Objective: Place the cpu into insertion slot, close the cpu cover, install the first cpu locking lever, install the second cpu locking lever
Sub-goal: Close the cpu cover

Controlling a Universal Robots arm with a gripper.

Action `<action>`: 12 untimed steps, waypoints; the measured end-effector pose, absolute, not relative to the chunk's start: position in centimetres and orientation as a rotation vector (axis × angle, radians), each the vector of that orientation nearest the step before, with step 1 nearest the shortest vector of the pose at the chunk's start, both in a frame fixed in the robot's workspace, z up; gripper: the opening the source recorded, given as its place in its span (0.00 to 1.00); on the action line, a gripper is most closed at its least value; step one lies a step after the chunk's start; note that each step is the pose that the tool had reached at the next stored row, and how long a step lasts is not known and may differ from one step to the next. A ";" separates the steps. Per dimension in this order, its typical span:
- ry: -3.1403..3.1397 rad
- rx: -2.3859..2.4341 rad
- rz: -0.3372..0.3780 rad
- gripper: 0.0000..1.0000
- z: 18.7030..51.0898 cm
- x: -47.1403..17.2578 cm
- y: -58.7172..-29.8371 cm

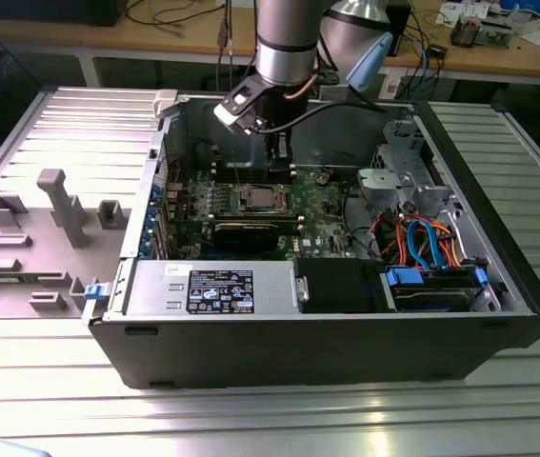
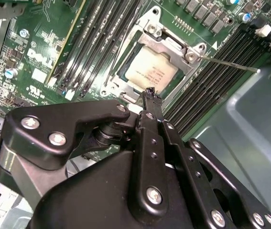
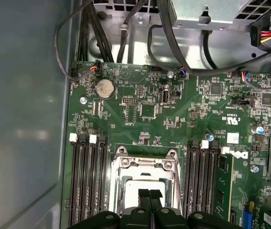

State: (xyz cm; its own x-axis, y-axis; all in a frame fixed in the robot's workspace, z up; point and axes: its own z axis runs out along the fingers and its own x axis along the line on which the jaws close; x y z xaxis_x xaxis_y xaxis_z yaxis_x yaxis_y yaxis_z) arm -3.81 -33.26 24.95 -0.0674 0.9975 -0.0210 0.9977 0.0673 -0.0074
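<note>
Computer case (image 1: 250, 333) is lying open on the counter (image 1: 60, 400), green board (image 3: 173, 119) facing up. Gripper (image 3: 149, 194) is hovering over it, jaws pressed together, empty, and masking the near edge of the insertion slot (image 2: 110, 86). In the exterior view the slot is sitting at roughly seven o'clock of the jaws. Cpu cover (image 2: 168, 45) is appearing lowered around the cpu (image 2: 147, 71). Thin lever (image 2: 231, 64) is sticking out, apparently unlatched.

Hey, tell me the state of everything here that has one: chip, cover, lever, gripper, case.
cpu: seated in the insertion slot.
cpu cover: down over the cpu.
locking lever: sticking out over the memory slots, unlatched.
gripper: shut, tips over the slot's edge.
computer case: side open.
</note>
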 end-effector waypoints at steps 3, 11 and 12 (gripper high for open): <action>2.288 2.138 -0.031 0.11 24.9 -4.1 -33.4; 2.288 2.137 -0.030 0.11 24.4 -5.0 -33.8; 2.288 2.136 -0.031 0.11 24.4 -5.0 -33.8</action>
